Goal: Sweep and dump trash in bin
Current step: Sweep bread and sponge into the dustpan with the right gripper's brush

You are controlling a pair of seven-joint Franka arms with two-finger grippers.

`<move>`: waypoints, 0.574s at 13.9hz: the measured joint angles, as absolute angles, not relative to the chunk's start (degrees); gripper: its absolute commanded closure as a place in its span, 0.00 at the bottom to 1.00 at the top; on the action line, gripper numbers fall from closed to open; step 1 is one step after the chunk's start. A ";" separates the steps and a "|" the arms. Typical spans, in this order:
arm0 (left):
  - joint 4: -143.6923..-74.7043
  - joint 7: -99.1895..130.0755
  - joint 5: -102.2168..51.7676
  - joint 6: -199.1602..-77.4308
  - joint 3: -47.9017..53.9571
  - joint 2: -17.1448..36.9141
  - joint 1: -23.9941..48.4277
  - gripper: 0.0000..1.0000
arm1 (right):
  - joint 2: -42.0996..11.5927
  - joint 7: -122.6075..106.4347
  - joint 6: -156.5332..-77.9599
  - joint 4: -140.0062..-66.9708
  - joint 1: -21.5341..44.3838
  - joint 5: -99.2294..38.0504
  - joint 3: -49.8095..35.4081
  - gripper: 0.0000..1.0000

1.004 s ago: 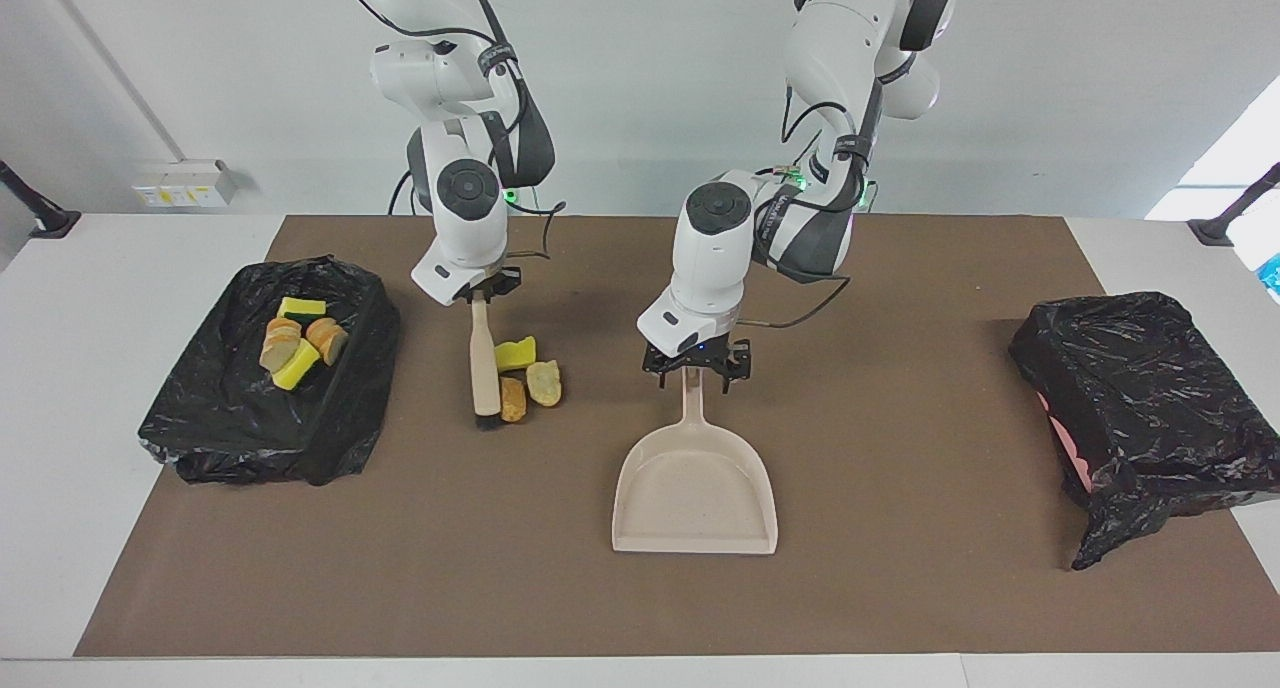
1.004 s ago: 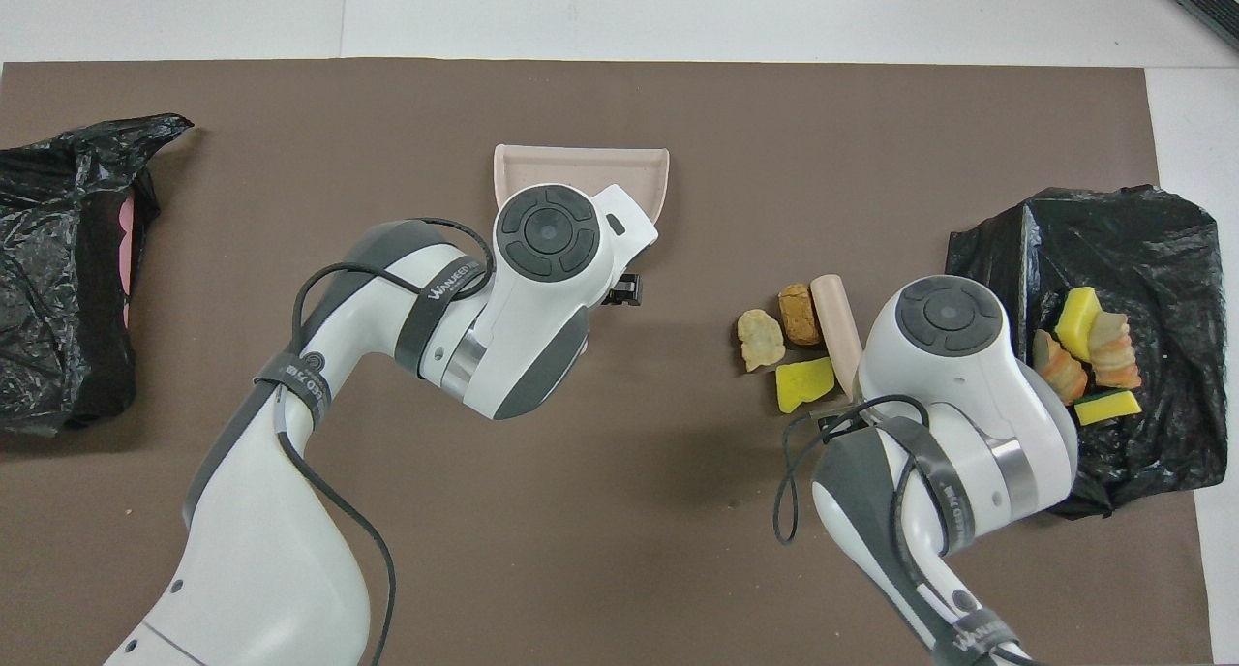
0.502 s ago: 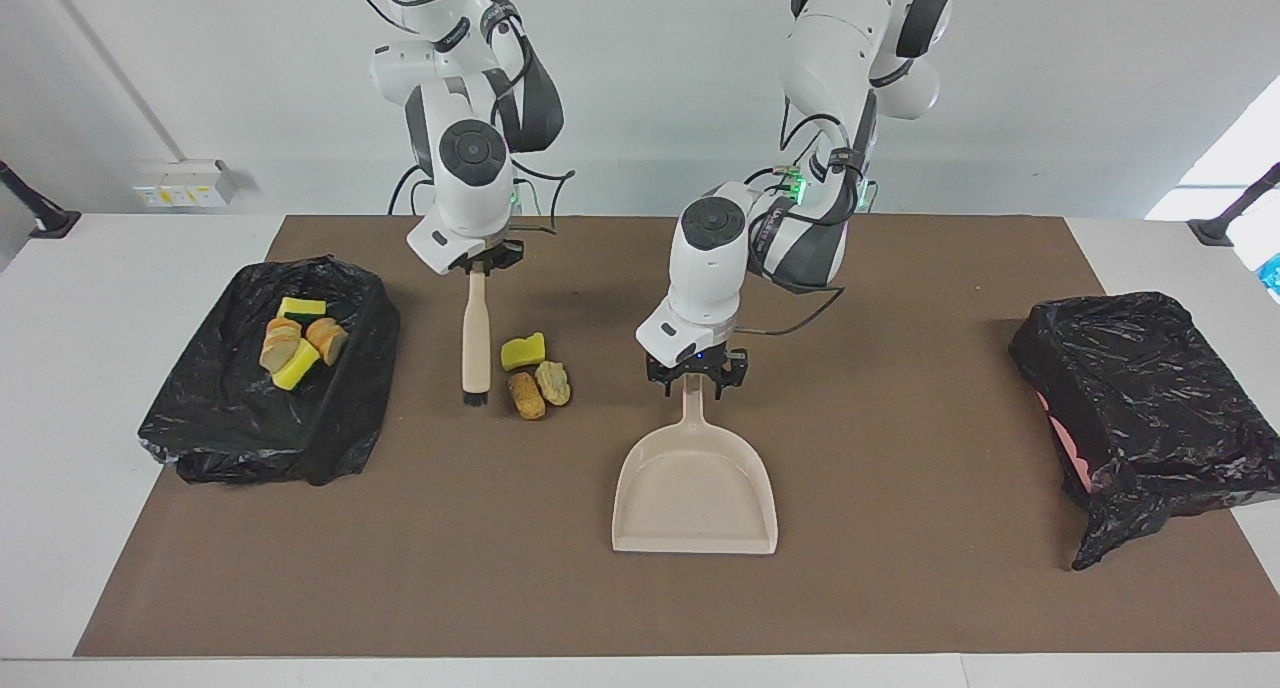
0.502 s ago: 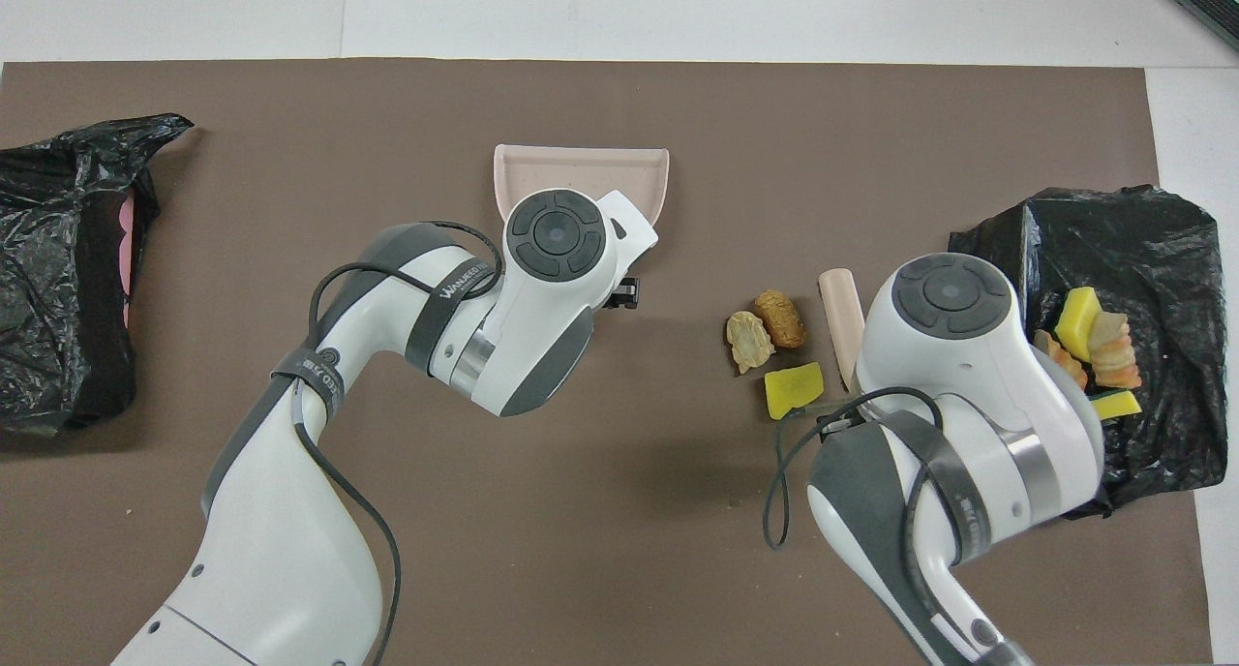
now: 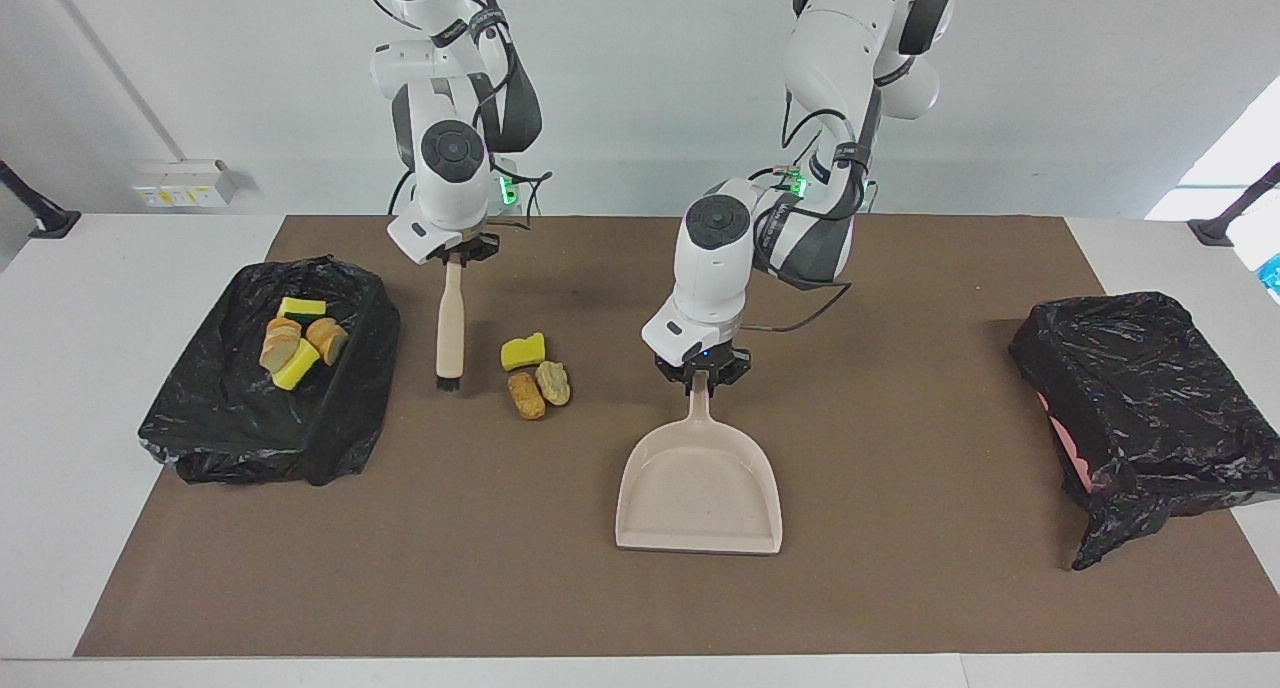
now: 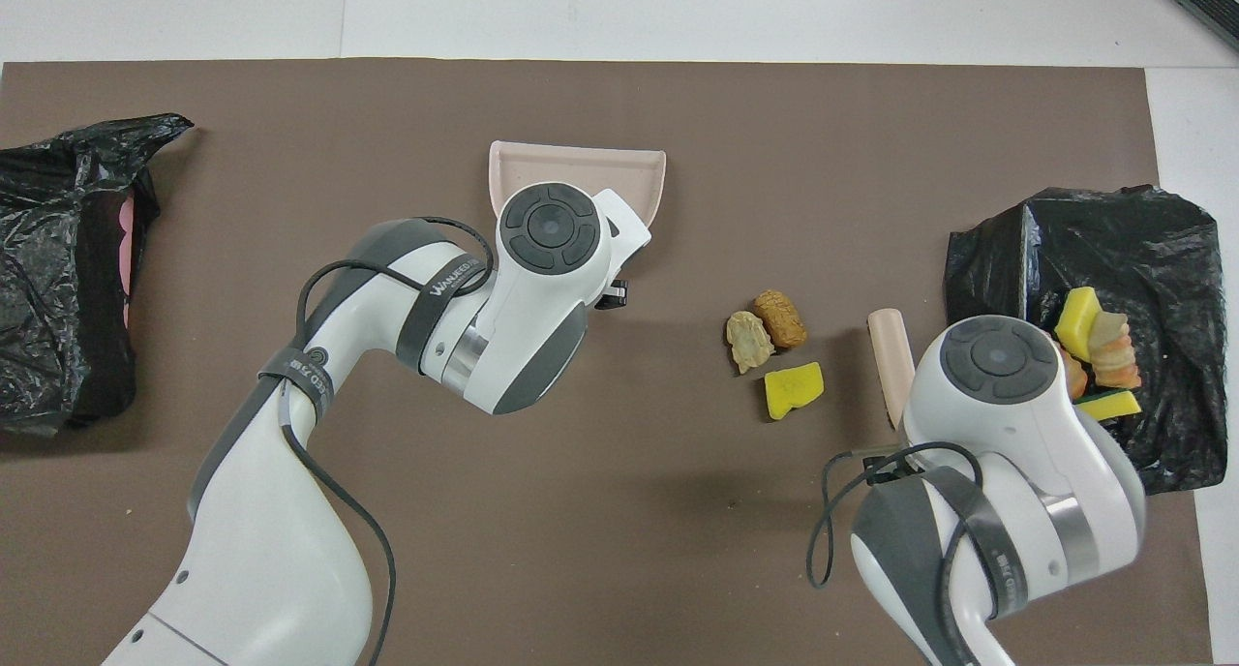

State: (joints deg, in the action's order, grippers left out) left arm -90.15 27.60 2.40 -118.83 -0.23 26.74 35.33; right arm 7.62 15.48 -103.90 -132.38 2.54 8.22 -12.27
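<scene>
Three pieces of trash lie together on the brown mat: a yellow sponge chunk (image 5: pixel 523 351) (image 6: pixel 793 389), an orange-brown piece (image 5: pixel 526 395) (image 6: pixel 780 318) and a pale lump (image 5: pixel 552 382) (image 6: pixel 748 340). My right gripper (image 5: pixel 455 256) is shut on the handle of the beige brush (image 5: pixel 449 323) (image 6: pixel 889 351). The brush hangs bristles-down between the trash and the bin (image 5: pixel 250 438) (image 6: pixel 1142 230). My left gripper (image 5: pixel 702 370) is shut on the handle of the beige dustpan (image 5: pixel 698 488) (image 6: pixel 581 167), whose mouth faces away from the robots. The bin, lined with a black bag, holds several scraps.
A second black-bagged container (image 5: pixel 1140 398) (image 6: pixel 58 279) sits at the left arm's end of the table. The brown mat (image 5: pixel 900 568) covers most of the white table, with bare mat between the dustpan and that container.
My left gripper has closed on the dustpan handle, nudging the pan slightly. My right arm nudged the trash toward the dustpan, then drew the brush back toward the bin.
</scene>
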 measured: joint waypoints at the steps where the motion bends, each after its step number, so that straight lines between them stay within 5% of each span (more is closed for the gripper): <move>1: -90.09 26.90 2.40 -117.89 -0.43 25.65 34.90 1.00 | 7.60 15.33 -106.52 -133.88 2.56 8.22 -12.37 1.00; 8: -90.17 -1.39 2.69 -103.57 -1.01 20.31 30.38 1.00 | 4.40 17.71 -116.68 -135.94 3.90 4.24 -12.74 1.00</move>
State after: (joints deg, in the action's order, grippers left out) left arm -90.17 -1.39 2.69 -103.57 -1.01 20.31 30.38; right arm 4.40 17.71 -116.68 -135.94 3.90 4.24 -12.74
